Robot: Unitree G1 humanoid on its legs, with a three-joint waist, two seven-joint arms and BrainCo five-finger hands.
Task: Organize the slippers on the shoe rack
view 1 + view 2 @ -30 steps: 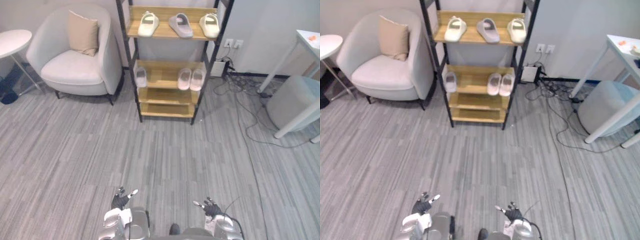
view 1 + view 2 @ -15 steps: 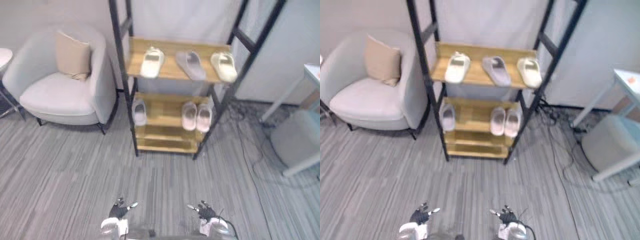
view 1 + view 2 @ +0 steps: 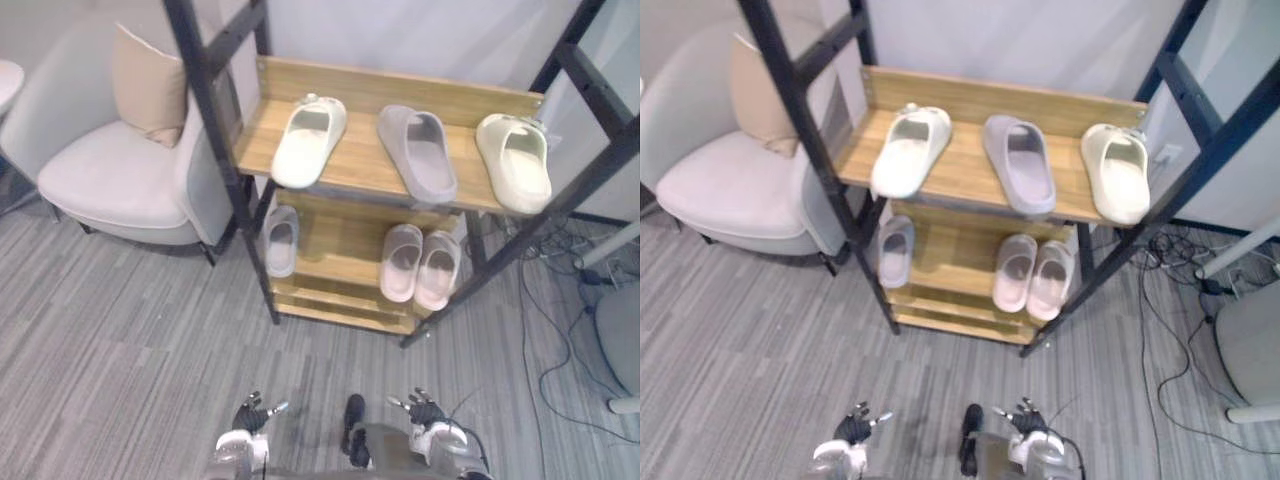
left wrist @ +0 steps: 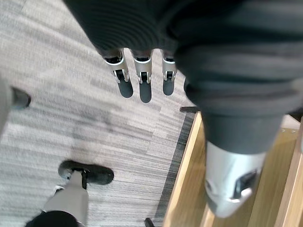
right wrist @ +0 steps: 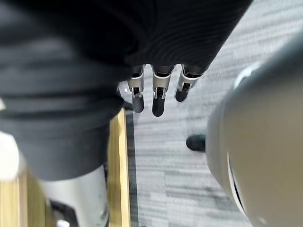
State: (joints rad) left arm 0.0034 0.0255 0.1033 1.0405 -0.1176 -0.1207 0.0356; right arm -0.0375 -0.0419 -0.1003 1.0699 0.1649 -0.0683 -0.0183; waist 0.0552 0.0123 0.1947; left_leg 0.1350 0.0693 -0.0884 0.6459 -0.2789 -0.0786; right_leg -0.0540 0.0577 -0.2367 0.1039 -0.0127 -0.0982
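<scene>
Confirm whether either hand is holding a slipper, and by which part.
Nothing is held. The left hand and right hand hang open and empty; the slippers sit on the shoe rack.

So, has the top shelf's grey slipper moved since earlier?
No. The grey slipper lies on the top shelf between the left cream slipper and the right cream slipper, as before. The whole view shifted: the camera moved.

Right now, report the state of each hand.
Left hand: open, holding nothing.
Right hand: open, holding nothing.
</scene>
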